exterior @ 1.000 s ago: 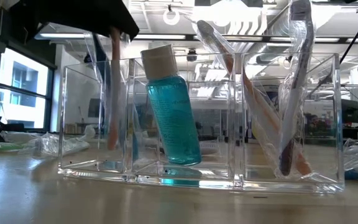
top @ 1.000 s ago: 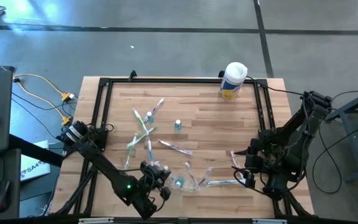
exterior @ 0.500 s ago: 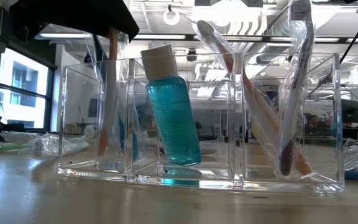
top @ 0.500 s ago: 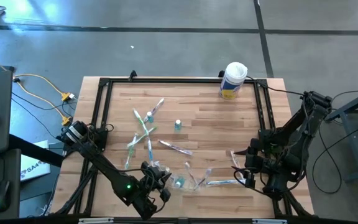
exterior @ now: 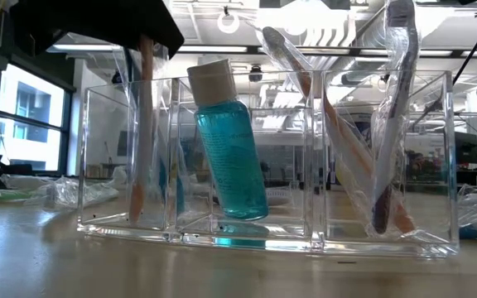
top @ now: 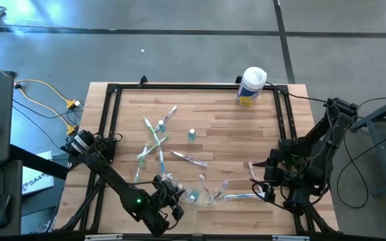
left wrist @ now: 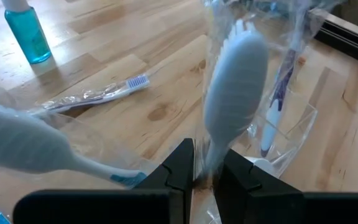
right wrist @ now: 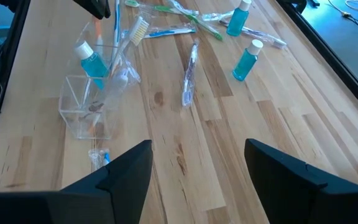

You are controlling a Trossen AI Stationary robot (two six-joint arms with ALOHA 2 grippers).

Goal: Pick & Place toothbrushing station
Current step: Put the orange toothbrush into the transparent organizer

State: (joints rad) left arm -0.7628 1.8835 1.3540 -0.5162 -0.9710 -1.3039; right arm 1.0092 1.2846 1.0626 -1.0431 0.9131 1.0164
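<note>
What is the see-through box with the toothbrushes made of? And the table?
The holder looks like clear hard plastic: you can see the room through it, and its straight walls shine. The table looks like wood, smooth and pale, since it shows long strips with grain and little knots.

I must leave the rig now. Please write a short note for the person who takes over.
Left gripper: over the holder, fingers shut on a wrapped toothbrush standing in its end compartment.
Right gripper: open, waiting at the right side of the table.
Done: one bottle and three other brushes stand in the holder.
Left: release this toothbrush; loose brushes and two bottles lie on the table.
</note>
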